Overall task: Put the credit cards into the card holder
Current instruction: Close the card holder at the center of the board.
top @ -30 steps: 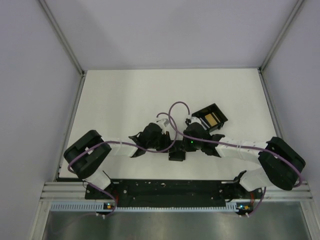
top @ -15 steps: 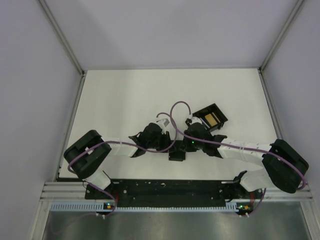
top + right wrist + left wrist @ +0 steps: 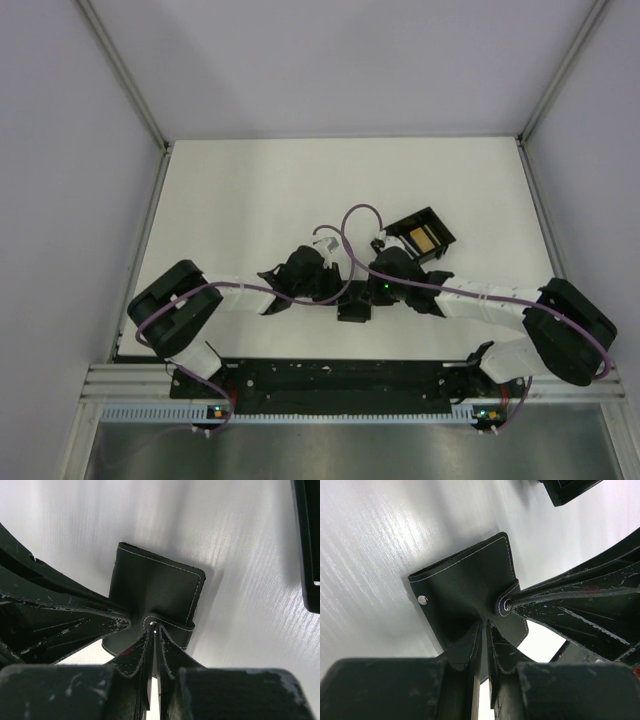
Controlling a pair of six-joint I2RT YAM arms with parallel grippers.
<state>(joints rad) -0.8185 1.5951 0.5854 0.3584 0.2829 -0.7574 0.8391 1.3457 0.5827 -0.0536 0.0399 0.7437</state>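
The card holder is a small flat black leather case with white stitching and a metal snap, lying on the white table between both grippers. In the left wrist view the card holder has my left gripper shut on its near edge, and the right gripper's fingers meet it at the snap tab. In the right wrist view my right gripper is shut on the strap of the card holder. In the top view the left gripper and right gripper face each other. No credit card shows plainly.
An open black box with a gold patch inside stands just behind and right of the grippers; its edge shows in the left wrist view and the right wrist view. Purple cables loop above both wrists. Grey walls enclose the table.
The right arm's forearm and elbow have shifted slightly to the right. Both grippers stay closed on the card holder in the same place.
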